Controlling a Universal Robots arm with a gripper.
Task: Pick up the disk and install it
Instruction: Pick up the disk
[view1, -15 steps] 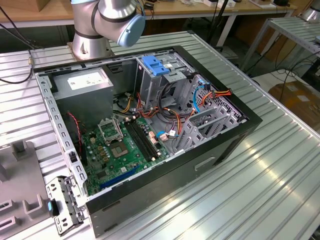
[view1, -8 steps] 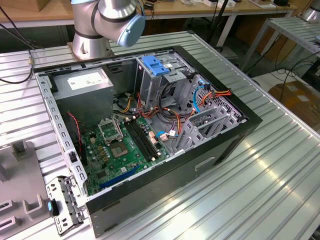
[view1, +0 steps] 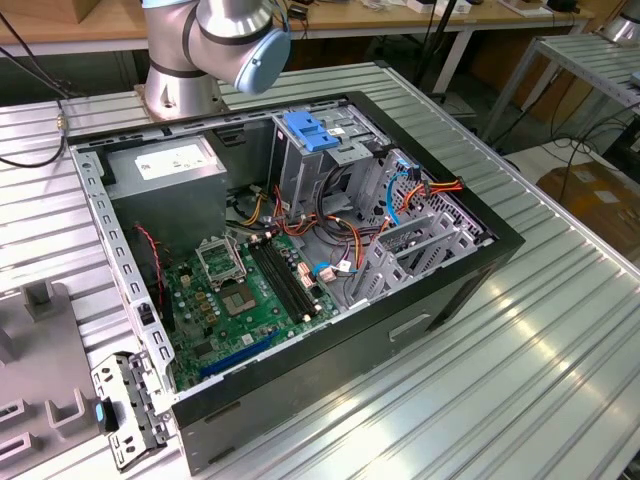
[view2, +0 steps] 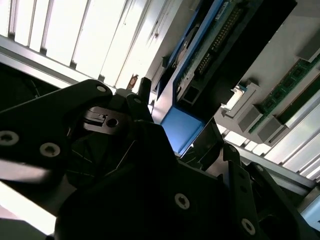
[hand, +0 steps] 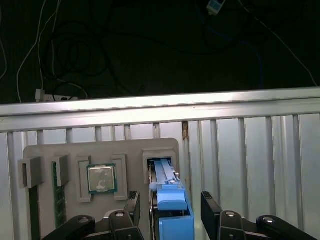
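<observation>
Black gripper hovering at the flat disk with light blue plastic rails, its fingers standing apart on either side of it.

The disk is standing on edge in a slot of the pale grey plastic tray, which is lying on the ribbed aluminium desk. In the first wrist view a narrow gap is showing between each finger and the blue rail, so nothing is being gripped. In the second wrist view the disk is showing its blue rail end between the gripper's black parts. A square silver processor chip is resting in the next pocket, and a green memory stick is standing farther along. In the exterior view the open black computer case is lying on the desk, its green motherboard facing up.
</observation>
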